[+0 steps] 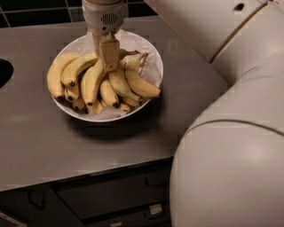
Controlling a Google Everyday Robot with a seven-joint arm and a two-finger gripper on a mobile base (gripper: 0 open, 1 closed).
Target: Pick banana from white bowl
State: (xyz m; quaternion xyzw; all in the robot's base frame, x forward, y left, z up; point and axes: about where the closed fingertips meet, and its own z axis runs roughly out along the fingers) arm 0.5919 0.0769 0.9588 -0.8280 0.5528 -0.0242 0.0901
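My arm [230, 168]: glossy cream shells, with a tan gripper [109, 66] over the white bowl [154, 71].
Just above the gripper is a grey cylindrical wrist [100, 13] with a small slotted grille [110, 18]. To its right are big rounded links with thin dark seam lines and one small dark hole [240, 7].

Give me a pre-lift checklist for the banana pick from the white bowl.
1. Gripper at the bunch's stems, inside the wide, paper-lined white bowl: ok.
2. Long, slim yellow banana visible on the pile's right side: ok.
3. Gripper holding that banana: cannot tell.
4. Bowl fully on the grey counter: ok.
5. Neighbouring yellow bananas clear of it: not ok, they touch it.
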